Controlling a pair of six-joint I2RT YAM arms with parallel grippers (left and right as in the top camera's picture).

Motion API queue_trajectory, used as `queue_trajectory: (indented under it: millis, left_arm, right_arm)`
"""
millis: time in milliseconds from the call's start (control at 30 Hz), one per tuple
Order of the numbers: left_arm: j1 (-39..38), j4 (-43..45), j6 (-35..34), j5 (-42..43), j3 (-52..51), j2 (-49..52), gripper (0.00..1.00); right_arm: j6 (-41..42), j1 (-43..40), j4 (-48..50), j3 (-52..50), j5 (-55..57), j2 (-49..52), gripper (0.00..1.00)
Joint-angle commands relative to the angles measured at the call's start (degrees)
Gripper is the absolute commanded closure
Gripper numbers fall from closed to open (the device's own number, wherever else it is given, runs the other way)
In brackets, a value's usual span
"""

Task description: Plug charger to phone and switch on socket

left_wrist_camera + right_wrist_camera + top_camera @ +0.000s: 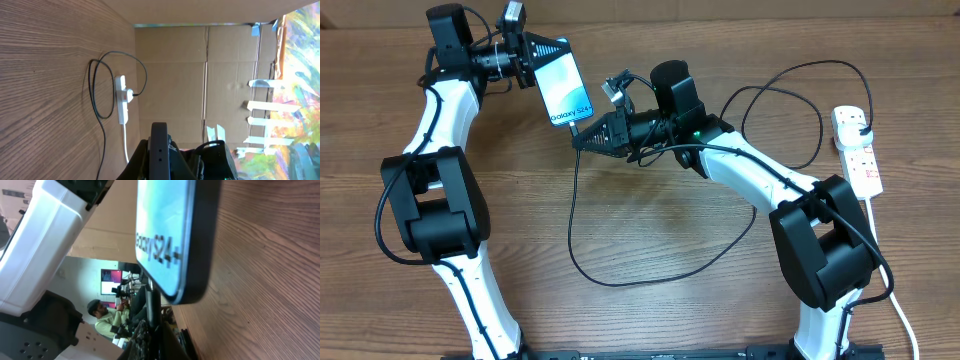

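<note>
My left gripper (pixel 546 62) is shut on the phone (pixel 565 86) and holds it tilted above the table at the back left. The blue screen faces up, with the "Galaxy" text at its lower end. The left wrist view shows the phone's dark edge (pixel 159 145) between the fingers (pixel 160 162). My right gripper (pixel 580 138) is shut on the charger's connector end (pixel 153 302), just below the phone's lower end (pixel 172 240). I cannot tell whether the tip is in the port. The black cable (pixel 620 275) loops across the table to its plug (pixel 861 127) in the white socket strip (pixel 860 160).
The strip lies at the far right of the table, and its thick white cord (pixel 895 300) runs toward the front edge. The strip (pixel 121 100) and the cable loop (pixel 100 90) also show in the left wrist view. Cardboard walls (pixel 200 75) stand beyond the table.
</note>
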Motion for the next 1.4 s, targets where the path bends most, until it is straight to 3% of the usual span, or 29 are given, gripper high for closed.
queue_trajectory:
  millis: [0,1367]
  left_arm:
    - [0.66,0.22,-1.31,2.93,0.52,-0.26,0.96]
    - [-1.03,-0.02,2.43,4.09,0.52,-0.26,0.96]
  right_arm:
    - [-1.29,-0.17,-0.31,1.33,0.87,-2.19,0.96]
    - [-1.18,-0.17,0.13,1.33,1.29,-2.19,0.96]
